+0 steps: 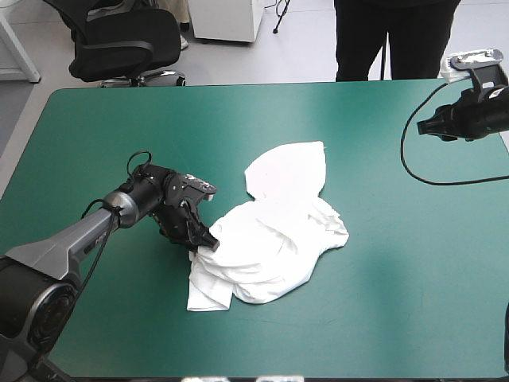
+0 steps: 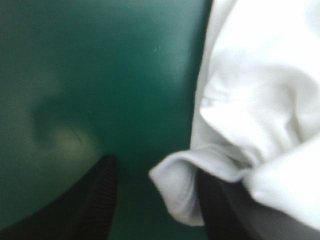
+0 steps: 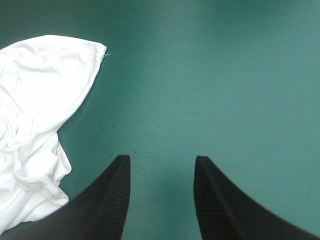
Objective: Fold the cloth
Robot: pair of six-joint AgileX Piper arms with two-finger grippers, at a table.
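Observation:
The white T-shirt point(image 1: 278, 227) lies as a crumpled heap in the middle of the table, one rounded part reaching toward the far edge. My left gripper point(image 1: 203, 239) is low at the heap's left edge. In the left wrist view this gripper point(image 2: 157, 169) is open, with a rolled fold of the T-shirt point(image 2: 180, 195) between the fingers, against one finger point(image 2: 220, 215). My right gripper point(image 1: 423, 126) hangs near the far right corner, well away from the heap. It point(image 3: 161, 160) is open over bare cover, the T-shirt point(image 3: 40, 125) off to one side.
The teal-green cover point(image 1: 398, 278) extends broadly on all sides of the heap. A black office chair point(image 1: 119, 44) stands beyond the far left edge.

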